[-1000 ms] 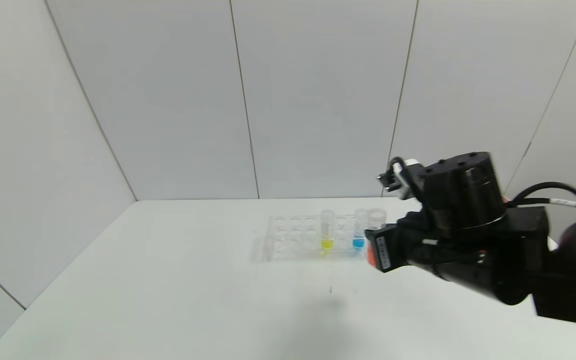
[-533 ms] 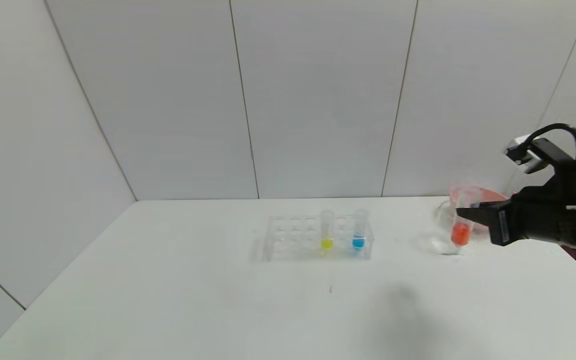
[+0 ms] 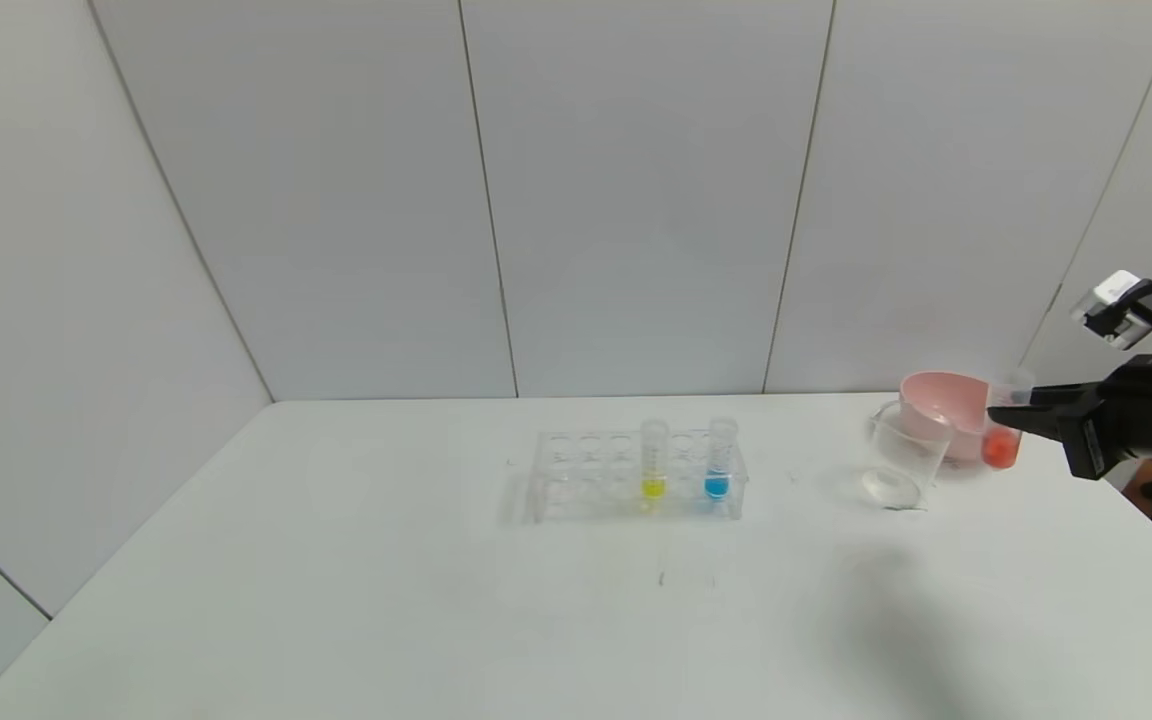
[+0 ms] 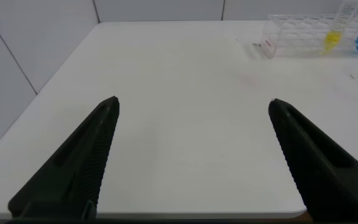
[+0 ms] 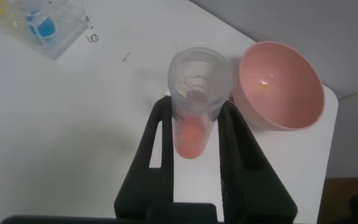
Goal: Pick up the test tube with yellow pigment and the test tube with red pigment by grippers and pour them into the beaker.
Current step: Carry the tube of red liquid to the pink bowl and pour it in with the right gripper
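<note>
My right gripper (image 3: 998,412) is shut on the test tube with red pigment (image 3: 1004,432) and holds it upright above the table, to the right of the beaker (image 3: 904,458) and in front of the pink bowl. In the right wrist view the tube (image 5: 194,109) sits between my two fingers (image 5: 162,140). The test tube with yellow pigment (image 3: 654,462) stands in the clear rack (image 3: 586,478) at the table's middle, beside a blue-liquid tube (image 3: 719,462). My left gripper (image 4: 192,102) is open and empty over the table's near left part, far from the rack (image 4: 291,38).
A pink bowl (image 3: 941,400) stands behind and right of the beaker, near the table's right edge; it also shows in the right wrist view (image 5: 283,84). White walls close in the back and left.
My right gripper has carried the red tube from the rack to the right, past the beaker, to beside the pink bowl. The rack now holds only the yellow and blue tubes.
</note>
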`<state>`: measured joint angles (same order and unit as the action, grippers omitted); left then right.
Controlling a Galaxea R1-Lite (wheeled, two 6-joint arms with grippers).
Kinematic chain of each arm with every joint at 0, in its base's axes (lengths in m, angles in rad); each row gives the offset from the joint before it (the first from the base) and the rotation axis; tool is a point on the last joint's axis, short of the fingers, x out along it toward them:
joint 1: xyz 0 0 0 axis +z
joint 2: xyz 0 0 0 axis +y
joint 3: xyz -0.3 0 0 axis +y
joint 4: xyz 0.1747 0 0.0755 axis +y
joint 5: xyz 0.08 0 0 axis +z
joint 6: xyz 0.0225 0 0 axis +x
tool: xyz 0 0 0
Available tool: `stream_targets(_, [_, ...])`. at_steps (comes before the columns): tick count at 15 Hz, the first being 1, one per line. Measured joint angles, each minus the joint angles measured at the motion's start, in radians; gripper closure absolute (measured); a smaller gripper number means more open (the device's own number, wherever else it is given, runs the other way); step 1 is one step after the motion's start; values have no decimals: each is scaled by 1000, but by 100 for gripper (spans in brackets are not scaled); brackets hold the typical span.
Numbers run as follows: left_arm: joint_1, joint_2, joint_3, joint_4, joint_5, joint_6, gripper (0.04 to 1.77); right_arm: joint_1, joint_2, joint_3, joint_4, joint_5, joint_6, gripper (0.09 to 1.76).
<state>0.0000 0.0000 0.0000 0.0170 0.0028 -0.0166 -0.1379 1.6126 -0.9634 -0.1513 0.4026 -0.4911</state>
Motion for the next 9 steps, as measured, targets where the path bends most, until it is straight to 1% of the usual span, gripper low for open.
stream_targets(3, [0,0,0,0,0,0,9,-9,90,-102,17,-2,-58,137])
stream_targets(5, [0,0,0,0,0,0,9,-12,153,-197,64,-12,-101,137])
stream_targets(6, [0,0,0,0,0,0,9,-12,179,-250,106,-35,-118,137])
stream_targets(9, [0,0,0,0,0,0,9,-4,237,-421,294,-137,-171,137])
